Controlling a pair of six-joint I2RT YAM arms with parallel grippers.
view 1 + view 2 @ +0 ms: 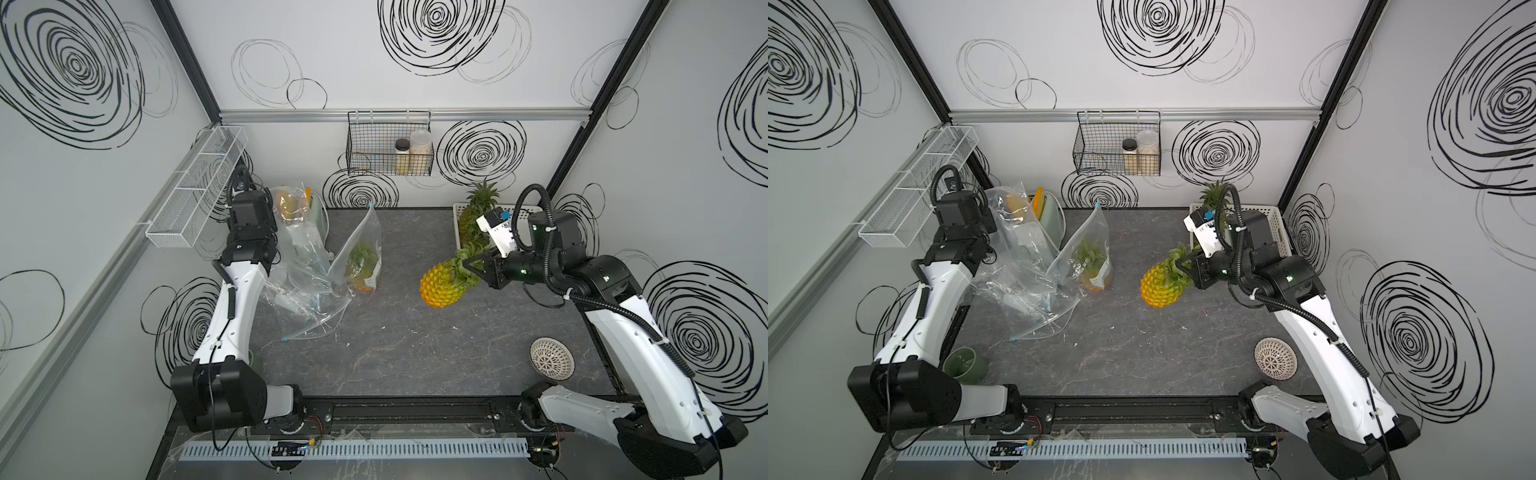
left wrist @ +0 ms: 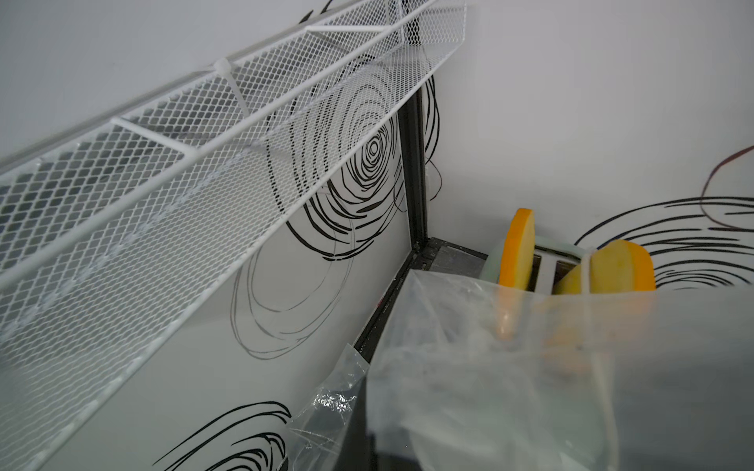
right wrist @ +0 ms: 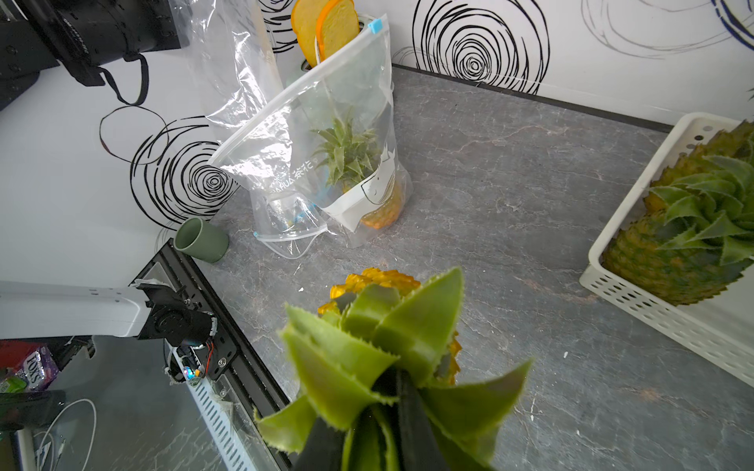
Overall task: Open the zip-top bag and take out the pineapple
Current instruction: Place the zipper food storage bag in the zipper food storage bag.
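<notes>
On your far left a white mesh wall shelf hangs above the left arm, which reaches into the back left corner. The left gripper sits against a crumpled heap of clear plastic bags. Its jaws are almost shut. Behind the heap is a pale green toaster with orange-crusted bread slices sticking up from it. A dark green cup stands upright at the table's front left edge.

Next comes a clear zip-top bag, standing upright and leaning on the heap, with its blue slider at the top. A small pineapple with a green crown stands inside it. On the back wall a black wire basket holds two jars.

Right of centre, the right gripper has its jaws clamped on the green leafy crown of a yellow pineapple. This fruit is out in the open, tilted with its body pointing toward the table's middle. It hangs clear of the grey marbled tabletop.

Behind the gripper, a white perforated plastic tray in the back right corner holds more pineapples. A round patterned bowl sits near the front beside the right arm.
</notes>
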